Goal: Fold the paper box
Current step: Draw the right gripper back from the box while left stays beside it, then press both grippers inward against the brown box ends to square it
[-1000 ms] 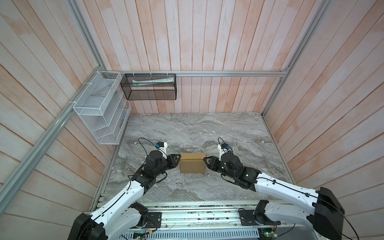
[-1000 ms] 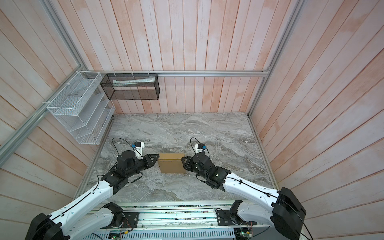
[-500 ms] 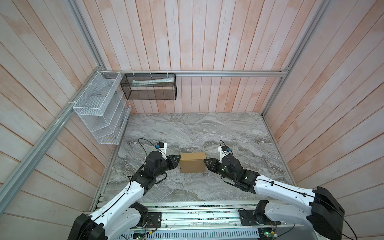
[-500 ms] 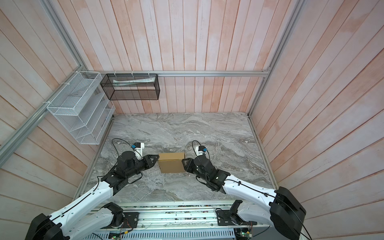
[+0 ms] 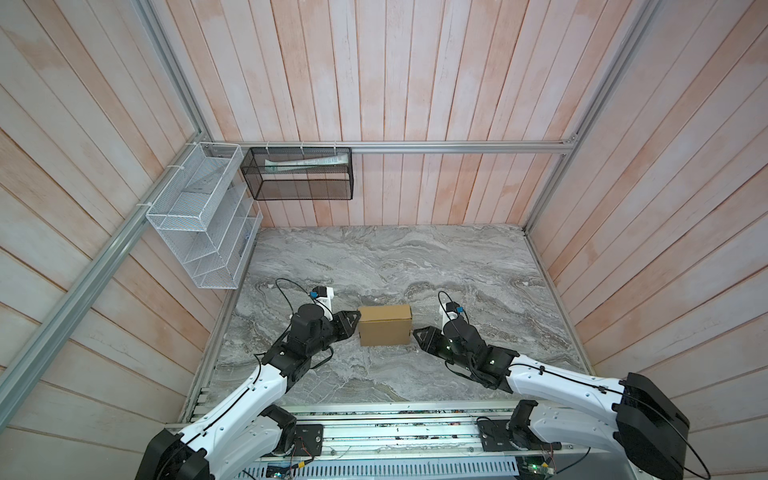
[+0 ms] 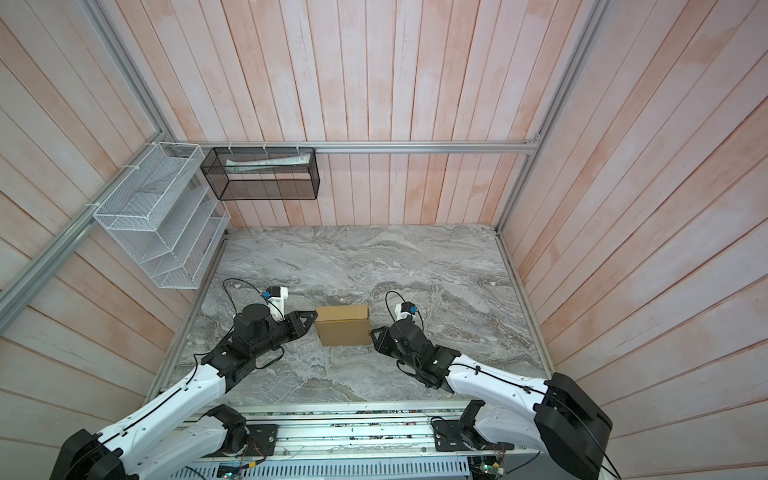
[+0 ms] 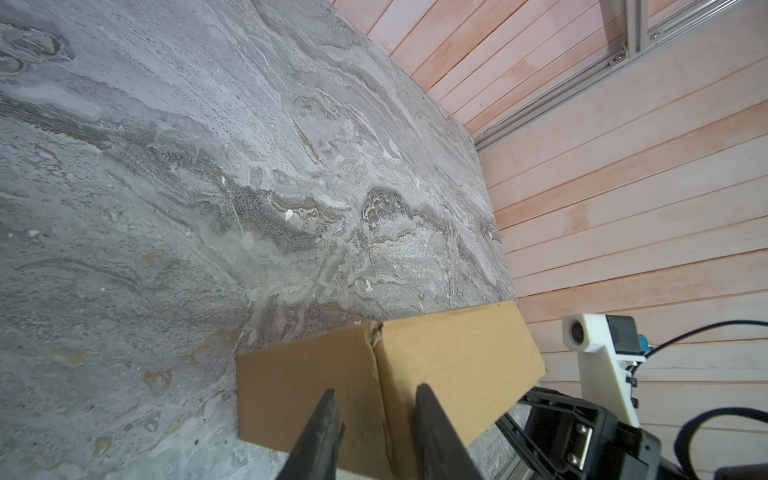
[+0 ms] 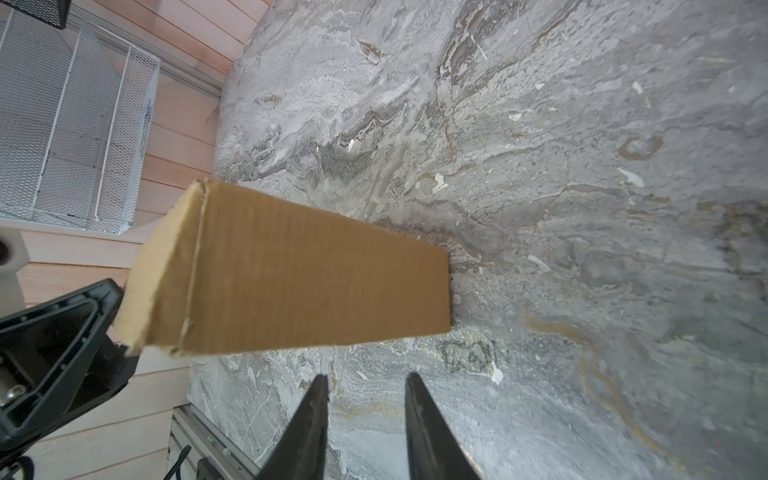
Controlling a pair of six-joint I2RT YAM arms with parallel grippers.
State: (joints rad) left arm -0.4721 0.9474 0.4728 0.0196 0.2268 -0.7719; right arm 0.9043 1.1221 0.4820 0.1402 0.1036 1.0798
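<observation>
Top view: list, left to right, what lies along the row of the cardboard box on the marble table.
left gripper → paper box → right gripper

Both top views: mounted high above the near edge, looking down and forward over the whole marble table [image 5: 415, 257] (a near-identical pair, slightly offset sideways). Left wrist view: close and low, facing across the paper box [image 7: 457, 353] toward the robot's right side. Right wrist view: close, facing the opposite way. Both wrist views share the box.
</observation>
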